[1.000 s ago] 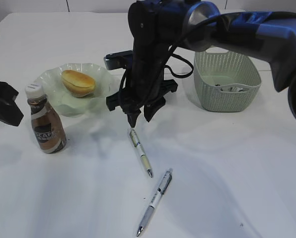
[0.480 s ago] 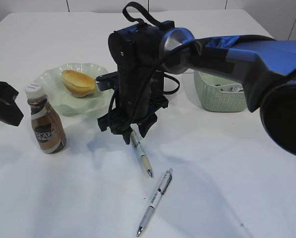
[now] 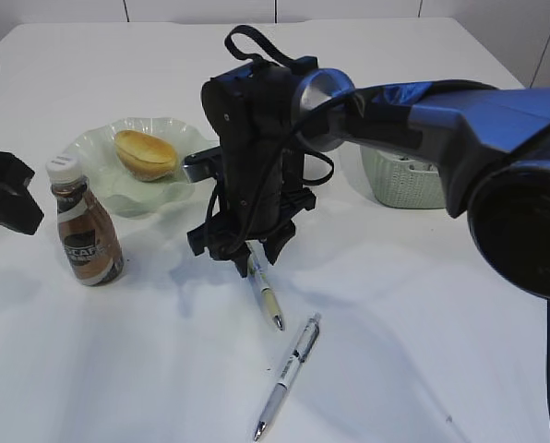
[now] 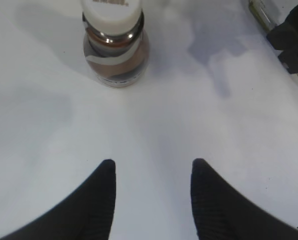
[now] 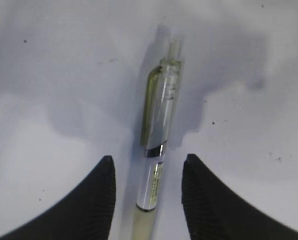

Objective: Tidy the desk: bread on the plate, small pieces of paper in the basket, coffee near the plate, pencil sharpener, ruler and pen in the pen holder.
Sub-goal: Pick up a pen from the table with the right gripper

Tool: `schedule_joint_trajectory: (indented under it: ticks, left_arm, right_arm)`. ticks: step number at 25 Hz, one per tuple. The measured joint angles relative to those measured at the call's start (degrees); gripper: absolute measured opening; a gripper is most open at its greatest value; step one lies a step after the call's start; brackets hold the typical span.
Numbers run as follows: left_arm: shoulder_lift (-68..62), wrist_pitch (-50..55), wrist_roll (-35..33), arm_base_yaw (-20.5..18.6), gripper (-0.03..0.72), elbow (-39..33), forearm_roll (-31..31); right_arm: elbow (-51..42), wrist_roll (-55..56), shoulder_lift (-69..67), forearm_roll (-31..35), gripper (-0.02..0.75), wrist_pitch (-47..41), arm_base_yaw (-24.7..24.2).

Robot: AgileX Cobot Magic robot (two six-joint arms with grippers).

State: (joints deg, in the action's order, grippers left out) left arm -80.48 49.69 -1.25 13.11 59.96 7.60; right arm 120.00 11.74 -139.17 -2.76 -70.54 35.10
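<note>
White and plain, the broad surface (image 3: 423, 305) fills the exterior view, a grey wall band behind it. Largest on it is our right arm, black and blue, reaching in from three o'clock. A second ago its right gripper (image 3: 254, 251) hung above the top end of the pen; it has since dropped, so that its half-open jaws now stand either side of the barrel. The right wrist view shows the jaws flanking the pen with gaps on both sides, holding nothing yet. We judge the pick-up is one closing away.

At two o'clock, partly hidden behind the arm, sits the pale sage-green perforated plastic basket (image 3: 409, 185); we cannot see its contents now. At ten o'clock lies the translucent pale green glass plate (image 3: 104, 189) with a ruffled rim, carrying the oval golden-brown bread (image 3: 146, 153). Just beside it at eight o'clock stands the small clear plastic coffee (image 3: 83, 227) bottle, white-capped and brown-labelled. So bread and coffee look settled.

The left gripper (image 4: 151, 180) hovers at nine o'clock, jaws moderately apart and empty, the bottle ahead of it.

The pale green and white click pen (image 3: 264, 291) under the right gripper lies flat at centre. A second silver and black pen (image 3: 289, 373) lies near it at five o'clock, untouched. The pen holder, ruler and sharpener are not in view.
</note>
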Motion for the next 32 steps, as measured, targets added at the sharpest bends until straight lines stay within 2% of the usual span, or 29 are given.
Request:
schedule_joint_trajectory:
  ticks: [27, 32]
  left_arm:
    - [0.0, 0.0, 0.0, 0.0, 0.34, 0.0, 0.0]
    - [0.0, 0.0, 0.0, 0.0, 0.34, 0.0, 0.0]
  right_arm:
    - [0.11, 0.13, -2.34, -0.13, 0.352, 0.33, 0.0]
    - [0.11, 0.25, -2.34, -0.13, 0.3, 0.33, 0.0]
